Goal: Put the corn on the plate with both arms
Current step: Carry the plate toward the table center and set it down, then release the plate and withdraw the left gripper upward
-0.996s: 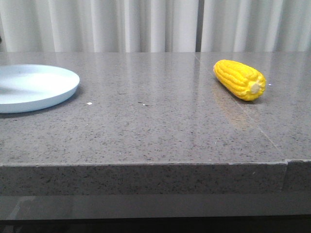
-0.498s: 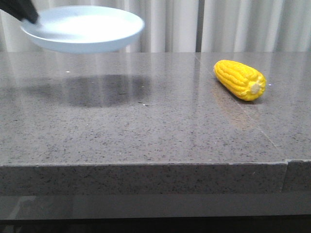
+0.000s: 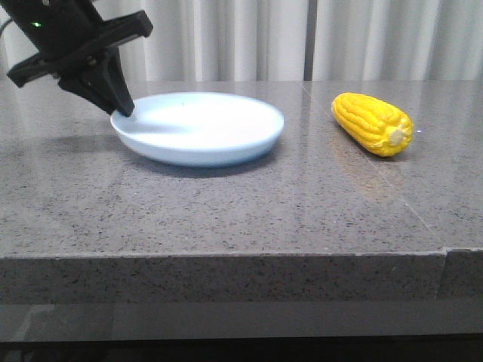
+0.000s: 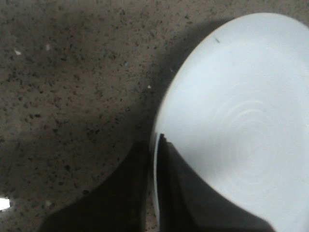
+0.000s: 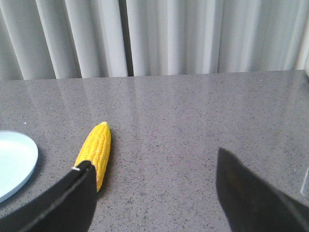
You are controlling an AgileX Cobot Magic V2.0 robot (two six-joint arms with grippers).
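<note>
Since half a second ago the plate [image 3: 198, 128] has come down in the air over mid-bench, the left pincer [image 3: 121, 108] clamping its 9 o'clock rim. The corn [image 3: 373, 124] lies unmoved at the plate's 3 o'clock; the right pincer [image 5: 154, 191] gapes wide.

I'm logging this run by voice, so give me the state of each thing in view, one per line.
Round pale blue-white plastic plate: upright above the table, rim pinched by the left gripper, nothing in it.
Bright yellow toy corn cob: lying on its side on the table, apart from the plate, untouched.
Black left gripper: shut on the plate's rim.
Black right gripper: open, holding nothing.
</note>
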